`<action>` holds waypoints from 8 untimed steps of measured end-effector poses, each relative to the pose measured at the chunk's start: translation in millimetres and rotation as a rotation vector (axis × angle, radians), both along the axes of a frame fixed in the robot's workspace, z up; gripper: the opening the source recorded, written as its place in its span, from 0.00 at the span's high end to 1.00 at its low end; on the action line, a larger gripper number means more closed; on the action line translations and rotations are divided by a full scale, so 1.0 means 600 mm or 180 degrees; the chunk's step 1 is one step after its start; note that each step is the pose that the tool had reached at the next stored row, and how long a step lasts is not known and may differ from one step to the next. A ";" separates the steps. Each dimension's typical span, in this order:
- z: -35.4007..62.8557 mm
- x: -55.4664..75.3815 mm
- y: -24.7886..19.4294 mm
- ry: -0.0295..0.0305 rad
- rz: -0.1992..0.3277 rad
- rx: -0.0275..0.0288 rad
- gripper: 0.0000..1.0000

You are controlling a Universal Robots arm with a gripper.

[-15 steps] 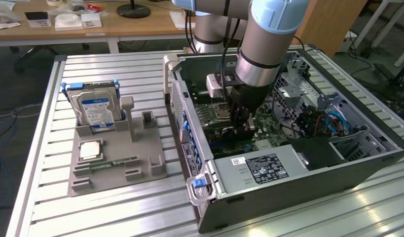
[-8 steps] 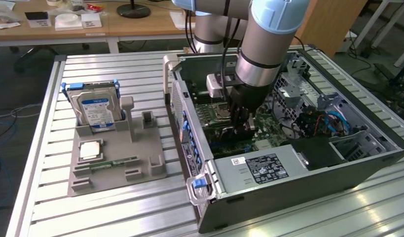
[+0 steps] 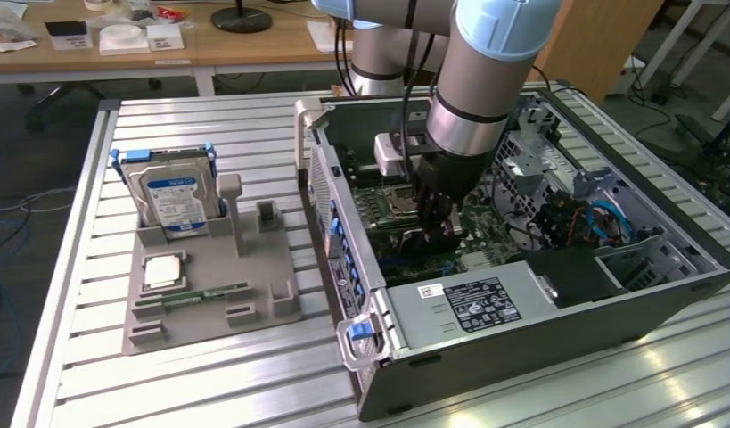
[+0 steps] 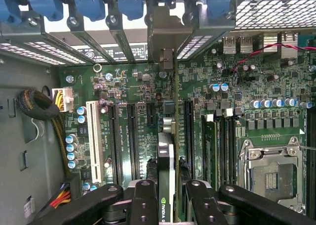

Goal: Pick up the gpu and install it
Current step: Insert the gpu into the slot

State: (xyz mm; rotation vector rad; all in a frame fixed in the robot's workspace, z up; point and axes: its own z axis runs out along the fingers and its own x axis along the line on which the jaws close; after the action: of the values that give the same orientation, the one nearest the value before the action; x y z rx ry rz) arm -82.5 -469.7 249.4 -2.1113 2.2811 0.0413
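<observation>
The gpu (image 4: 167, 156) is seen edge-on in the wrist view, a thin black card with a green logo on its near end. It stands upright over the long expansion slots (image 4: 132, 136) of the green motherboard (image 4: 247, 86). Its silvery bracket (image 4: 165, 37) reaches the rear wall of the case under the blue latches (image 4: 89, 2). My gripper (image 4: 170, 198) is shut on the card, with one black finger (image 4: 144, 200) on each side. In the exterior view the gripper (image 3: 442, 227) reaches down into the open computer case (image 3: 650, 303), just over the motherboard.
A grey fixture (image 3: 258, 308) on the slatted table at the exterior view's left holds a silver hard drive (image 3: 175, 201), a processor chip (image 3: 162, 267) and a green memory stick (image 3: 204, 292). Inside the case are the power supply (image 3: 478, 303), the processor socket (image 4: 269, 175) and bundled cables (image 4: 37, 104).
</observation>
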 end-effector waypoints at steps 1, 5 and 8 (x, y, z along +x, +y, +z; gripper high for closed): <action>0.000 0.000 0.0000 -0.0001 0.0001 0.0000 0.73; 0.000 -0.001 0.0000 -0.0001 0.0008 0.0000 0.73; 0.000 -0.002 0.0001 -0.0003 0.0021 0.0000 0.73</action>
State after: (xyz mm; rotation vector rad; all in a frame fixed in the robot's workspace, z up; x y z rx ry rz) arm -83.5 -469.7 249.4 -2.1184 2.2736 0.0404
